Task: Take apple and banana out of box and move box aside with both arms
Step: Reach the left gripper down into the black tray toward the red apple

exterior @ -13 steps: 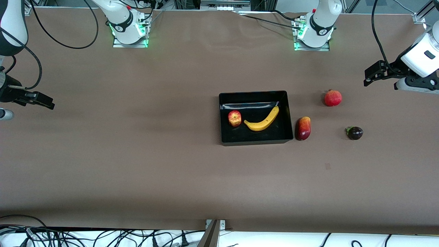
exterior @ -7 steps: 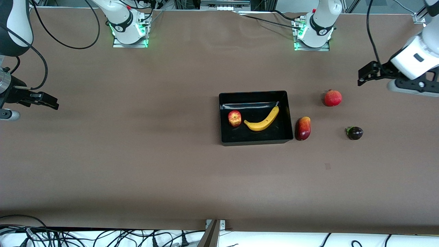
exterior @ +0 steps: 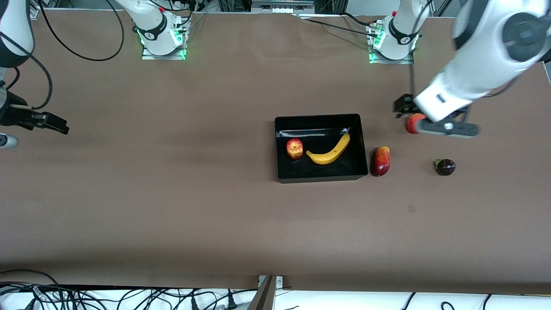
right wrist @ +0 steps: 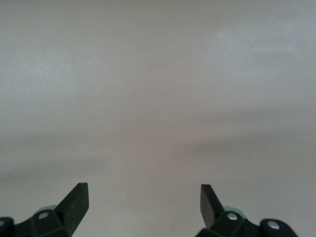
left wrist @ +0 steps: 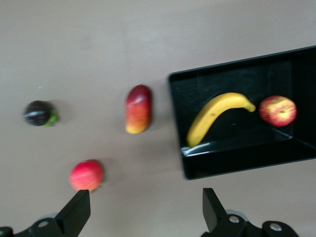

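Two fruits lay in the box, which sat on the worktop nearer the left arm's end: the apple toward the right arm's end of it, the banana just beside it and curving toward the wall nearest the left arm. Neither had been lifted, so the task stood at its first step, the reach for a fruit.

The left hand hung in the air over the pomegranate, well apart from the box, its fingers spread wide and holding nothing. The mango lay just beside the box wall, and a small dark fruit lay farther toward the left arm's end. The right hand waited over bare worktop at its own end, fingers apart and empty.

Next, by my judgement, the left hand needed to travel over the box wall, line up across the banana's middle and descend without clipping the mango or the rim.
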`<state>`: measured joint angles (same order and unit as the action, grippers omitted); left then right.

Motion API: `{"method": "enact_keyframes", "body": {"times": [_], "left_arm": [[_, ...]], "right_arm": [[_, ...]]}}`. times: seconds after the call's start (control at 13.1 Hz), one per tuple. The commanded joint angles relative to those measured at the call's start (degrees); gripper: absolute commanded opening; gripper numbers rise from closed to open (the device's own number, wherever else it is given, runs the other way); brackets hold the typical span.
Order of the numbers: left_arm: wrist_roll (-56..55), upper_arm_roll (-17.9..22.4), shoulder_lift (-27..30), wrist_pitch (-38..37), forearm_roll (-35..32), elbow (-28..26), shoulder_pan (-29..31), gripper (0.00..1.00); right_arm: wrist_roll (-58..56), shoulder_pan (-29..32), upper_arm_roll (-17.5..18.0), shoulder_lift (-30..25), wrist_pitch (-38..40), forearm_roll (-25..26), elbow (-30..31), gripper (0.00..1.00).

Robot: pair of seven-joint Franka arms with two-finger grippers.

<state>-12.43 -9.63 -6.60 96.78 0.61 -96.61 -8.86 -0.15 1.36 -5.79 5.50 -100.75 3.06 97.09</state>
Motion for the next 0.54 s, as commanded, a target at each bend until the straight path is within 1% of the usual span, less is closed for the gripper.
{"method": "enact_keyframes", "body": {"times": [0.0, 0.08, 0.15, 0.23, 0.46], "left_arm": [[-7.5, -1.88, -2.18, 5.06, -0.26, -1.73, -3.96, 1.0], [-9.53, -1.88, -2.37, 8.04, -0.26, -3.31, -5.54, 1.0], [-12.5, -1.88, -3.06, 13.2, -0.26, -6.37, -7.91, 1.0], [-15.58, -1.88, -4.29, 18.13, -0.26, -8.32, -9.58, 1.0], [-22.8, -1.53, -12.53, 30.53, -1.05, -8.86, -14.86, 1.0]], "right_arm": [[-0.38, -0.21, -0.1, -0.93, 2.3, -0.25, -0.49, 1.0], [-0.38, -0.21, -0.1, -0.93, 3.09, -0.25, -0.67, 1.0], [-0.38, -0.21, -0.19, -0.93, 3.1, -0.25, -0.67, 1.0], [-0.38, -0.21, -0.19, -0.93, 3.1, -0.25, -0.67, 1.0], [-0.46, -0.13, -0.27, -0.85, 2.92, -0.25, -0.67, 1.0]]}}
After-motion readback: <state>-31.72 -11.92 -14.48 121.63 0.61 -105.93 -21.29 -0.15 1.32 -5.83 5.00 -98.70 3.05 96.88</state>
